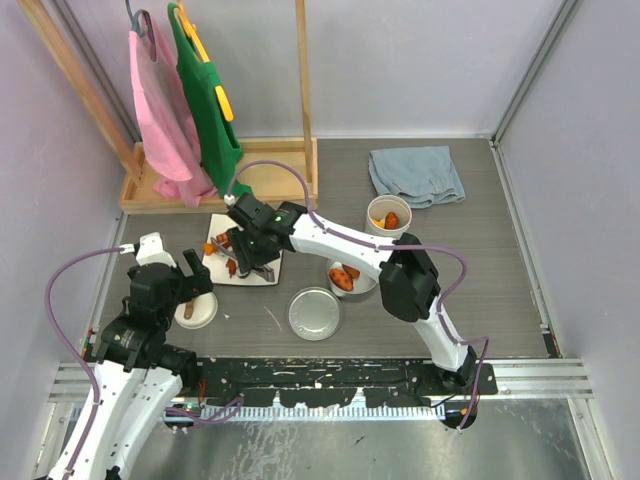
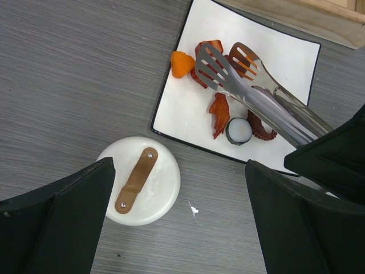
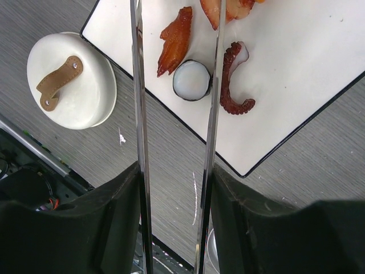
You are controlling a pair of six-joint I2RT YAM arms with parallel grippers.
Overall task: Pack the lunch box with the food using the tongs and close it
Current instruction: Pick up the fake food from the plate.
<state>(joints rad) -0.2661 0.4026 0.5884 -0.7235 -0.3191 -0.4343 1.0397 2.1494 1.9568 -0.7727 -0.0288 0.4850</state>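
My right gripper (image 3: 174, 188) is half open on the tongs (image 3: 214, 114), one thin arm against each finger. The tongs' slotted tips (image 2: 228, 68) stand apart over red and orange food (image 2: 182, 64) on the white square plate (image 2: 285, 57). A brown strip (image 3: 175, 40), a black-and-white roll (image 3: 192, 80) and a red tentacle (image 3: 231, 80) also lie there. My left gripper (image 2: 182, 228) is open above the table, beside the white lid (image 2: 138, 180) with its brown handle. The white tub (image 1: 388, 215) and steel tin (image 1: 348, 278) hold orange pieces. The flat steel lid (image 1: 314, 313) lies near the tin.
A wooden rack (image 1: 270, 180) with pink and green cloths hanging from it stands at the back left. A folded blue towel (image 1: 415, 175) lies at the back right. Walls close in on both sides.
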